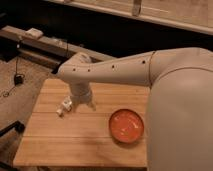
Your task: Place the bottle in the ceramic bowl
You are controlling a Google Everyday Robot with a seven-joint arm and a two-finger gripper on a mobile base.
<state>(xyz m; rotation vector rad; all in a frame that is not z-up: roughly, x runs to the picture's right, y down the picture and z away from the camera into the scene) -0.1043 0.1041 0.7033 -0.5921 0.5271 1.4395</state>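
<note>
Presently we find the small slim whitish bottle with a pale cap (64,106) on the light wooden plank surface (60,142), toward its left, apparently lying on its side. It is well apart from the round glossy orange-red ceramic bowl (127,126), which sits near the right front. The end effector (83,103) of the pale grey arm (115,67) hangs just right of the bottle, jaws wide and holding nothing. Whether it touches the bottle we cannot tell. We judge the bottle light, stiff, smooth and apt to roll or slip. We recommend a grip across the middle of its body, square to its length, not at the cap. The bowl looks breakable, so release low.
</note>
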